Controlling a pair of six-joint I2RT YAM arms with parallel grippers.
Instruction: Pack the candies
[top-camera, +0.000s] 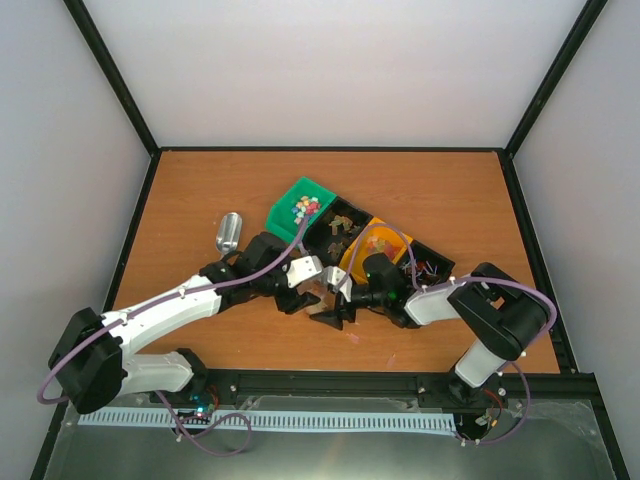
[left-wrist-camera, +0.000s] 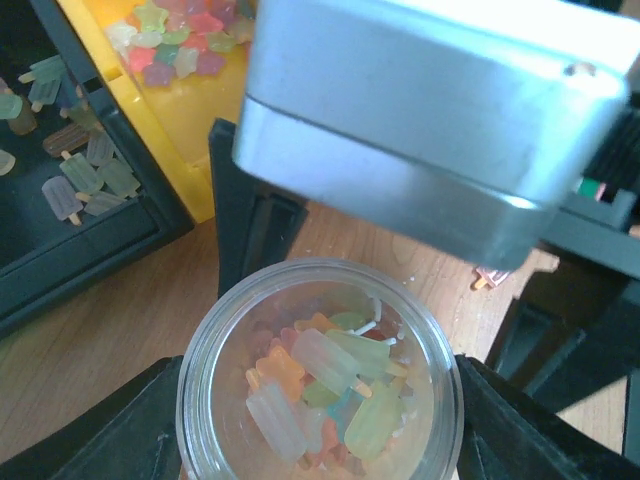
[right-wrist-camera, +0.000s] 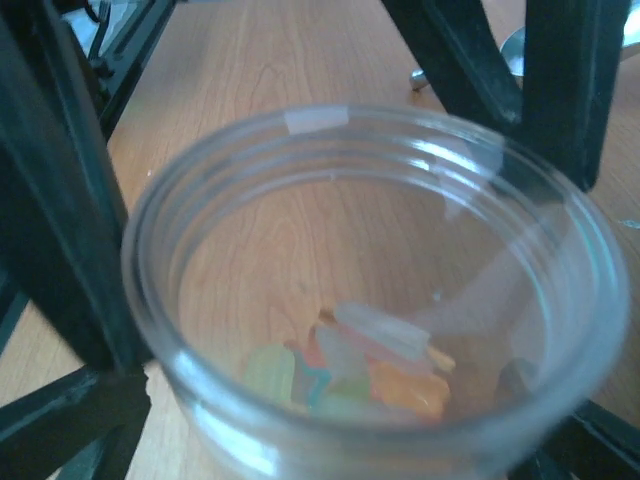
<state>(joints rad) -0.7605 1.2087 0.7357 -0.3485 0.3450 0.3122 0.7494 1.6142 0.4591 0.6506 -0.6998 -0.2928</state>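
Observation:
A clear jar (left-wrist-camera: 320, 300) holds several pastel candies (left-wrist-camera: 335, 385), popsicle and bear shapes; it also fills the right wrist view (right-wrist-camera: 370, 200). My left gripper (left-wrist-camera: 320, 445) is shut on the jar, one black finger (left-wrist-camera: 110, 435) on each side. My right gripper (right-wrist-camera: 340, 440) is open, and its fingers (left-wrist-camera: 245, 200) stand spread on both sides of the jar. Both grippers meet at the table's middle, left (top-camera: 305, 290) and right (top-camera: 342, 296), and cover the jar in the top view. More candies lie in the bins (top-camera: 306, 207).
A row of bins runs diagonally behind the grippers: green (top-camera: 285, 200), black (top-camera: 345, 215), yellow (top-camera: 360, 262), black (top-camera: 432, 262). A silver metal scoop (top-camera: 230, 232) lies to their left. A loose pink candy (left-wrist-camera: 490, 277) lies on the wood beside the jar.

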